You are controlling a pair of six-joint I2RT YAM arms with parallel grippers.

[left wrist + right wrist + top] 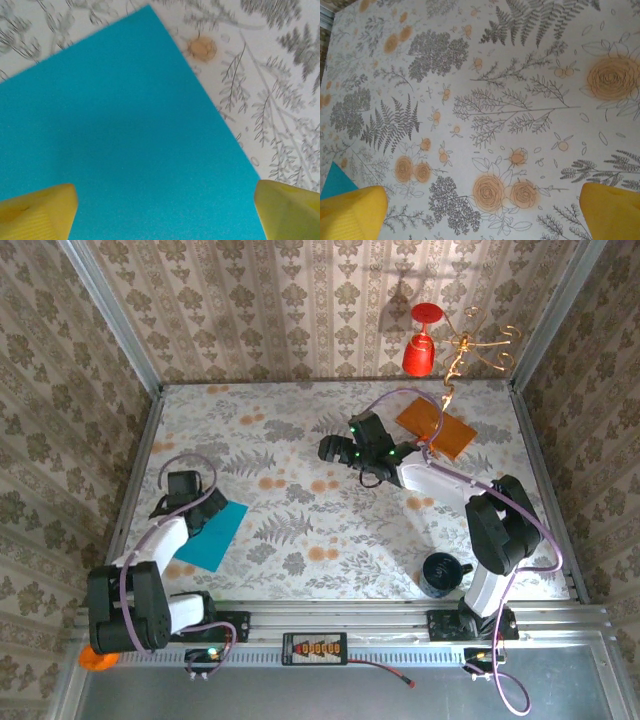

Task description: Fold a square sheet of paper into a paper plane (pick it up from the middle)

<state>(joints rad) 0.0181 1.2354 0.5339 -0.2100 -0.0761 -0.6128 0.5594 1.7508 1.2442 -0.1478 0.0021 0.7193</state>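
The square sheet of paper (212, 533) is plain teal-blue and lies flat, without folds, on the flowered table at the left. My left gripper (203, 512) hovers over its far part. In the left wrist view the sheet (125, 130) spreads under the gripper (165, 215), whose yellow fingertips (37, 212) stand wide apart and open with nothing gripped. My right gripper (335, 448) hangs over the table's middle, away from the sheet. It is open (482, 212), with bare tablecloth between its yellow fingertips (612, 210). A teal corner of the sheet (335, 182) peeks in at the lower left.
An orange card (435, 427) lies at the back right, behind the right arm. A black mug (440, 573) stands near the right arm's base. A red cup (420, 350) and a gold ornament (480, 345) hang at the back wall. Patterned walls enclose the table.
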